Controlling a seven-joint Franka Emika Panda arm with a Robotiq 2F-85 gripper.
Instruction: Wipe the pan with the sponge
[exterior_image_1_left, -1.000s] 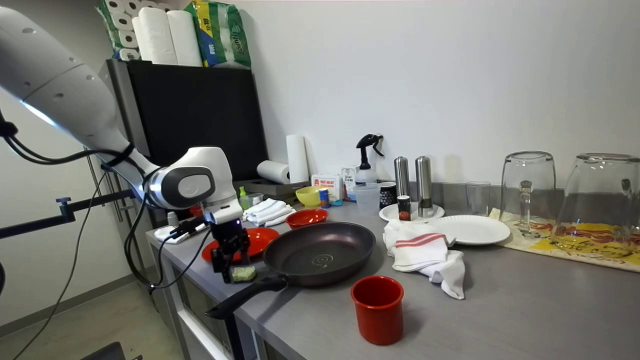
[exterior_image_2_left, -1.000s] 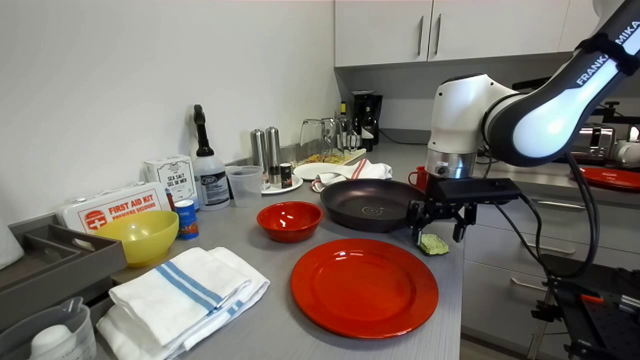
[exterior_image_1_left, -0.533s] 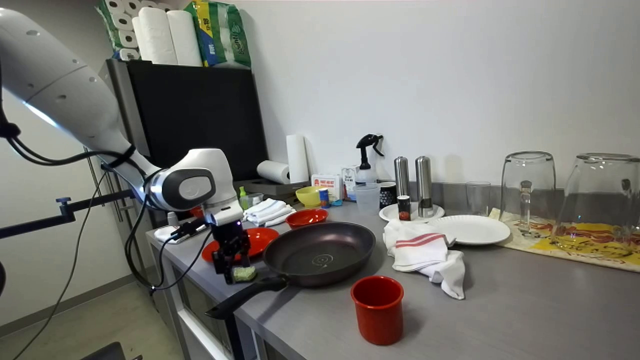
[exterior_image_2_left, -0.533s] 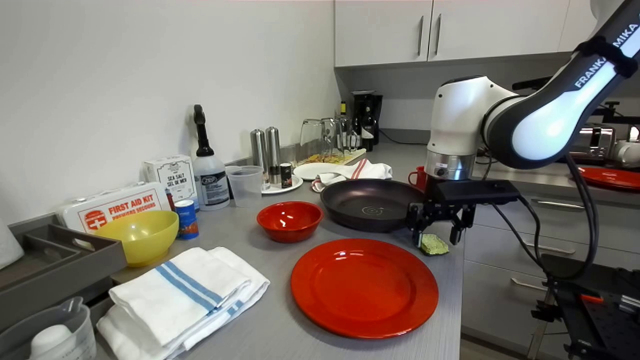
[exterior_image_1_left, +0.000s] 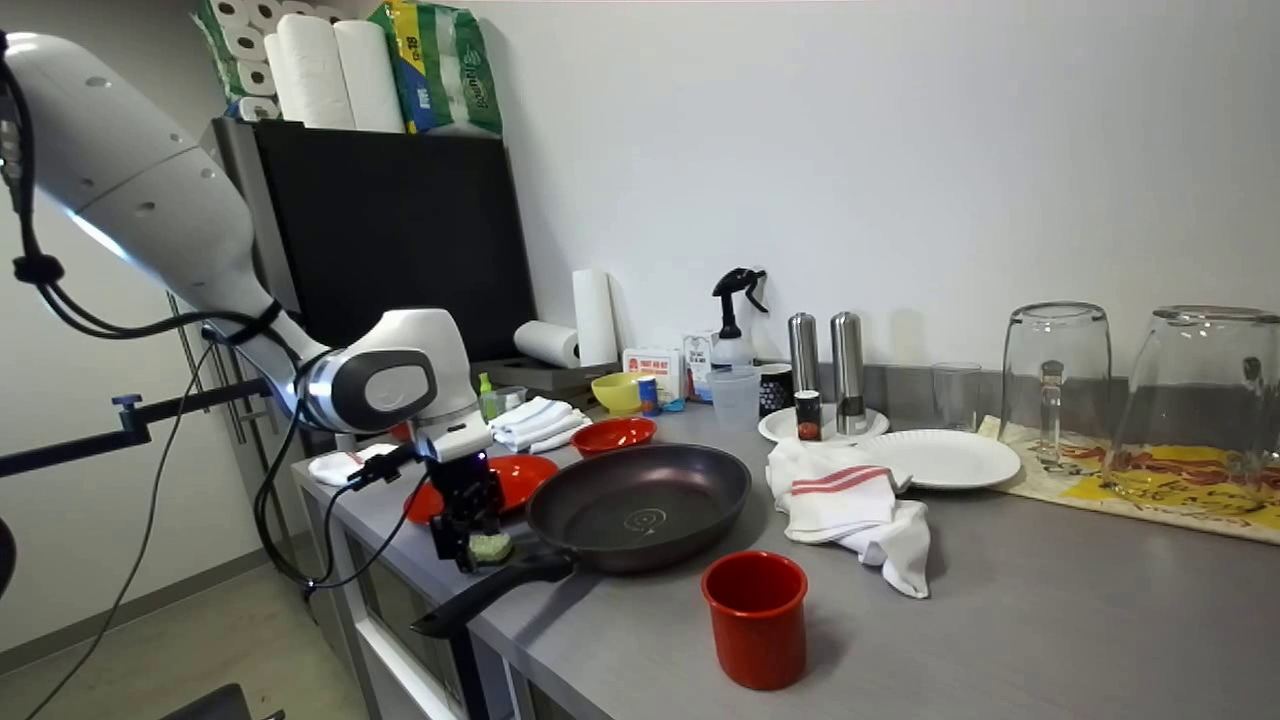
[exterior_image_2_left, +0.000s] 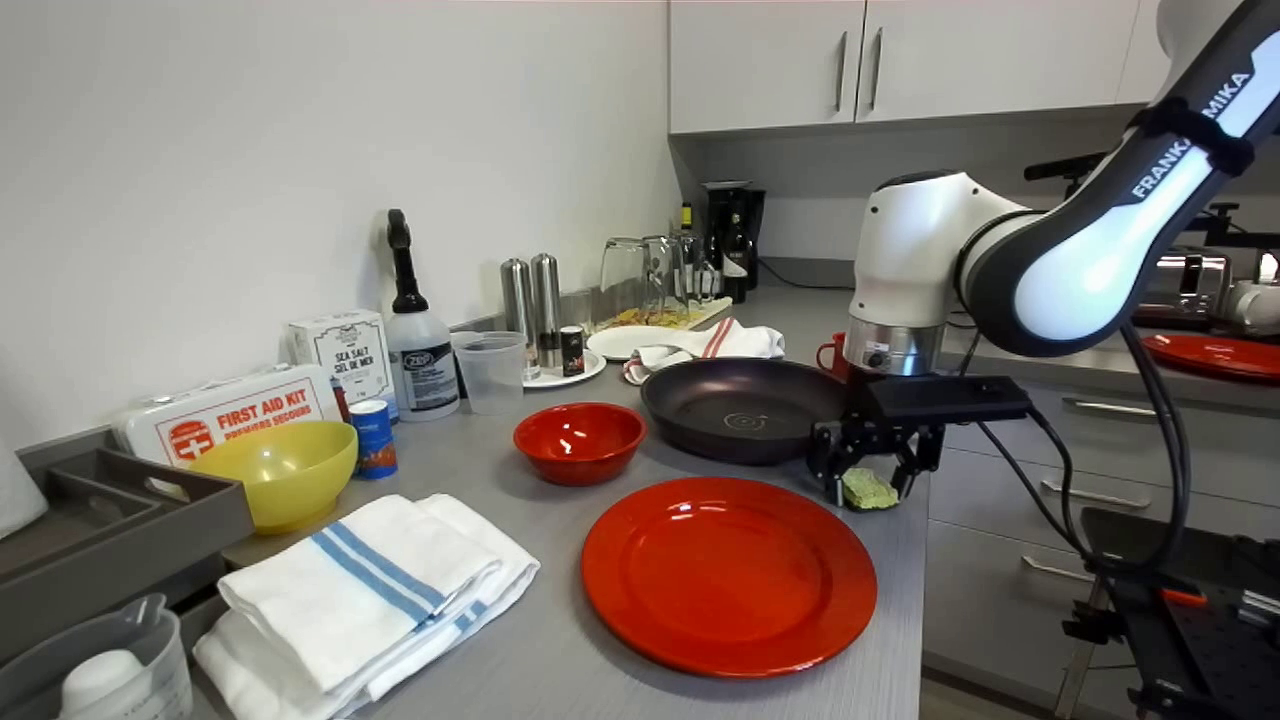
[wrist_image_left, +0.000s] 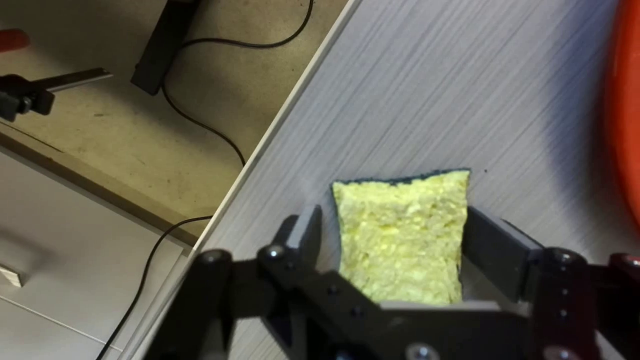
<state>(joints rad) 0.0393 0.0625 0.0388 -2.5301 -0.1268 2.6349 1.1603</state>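
The pan (exterior_image_1_left: 640, 500) is pointed lengthwise, handle-first, over the worktop (exterior_image_1_left: 960, 640) edge; the sponge (wrist_image_left: 400, 235) is straddled, ungripped, by half-parted jaws.

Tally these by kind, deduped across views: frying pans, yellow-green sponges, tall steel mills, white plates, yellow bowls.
Frying pan: 1
Yellow-green sponge: 1
Tall steel mills: 2
White plates: 2
Yellow bowl: 1
Total: 7
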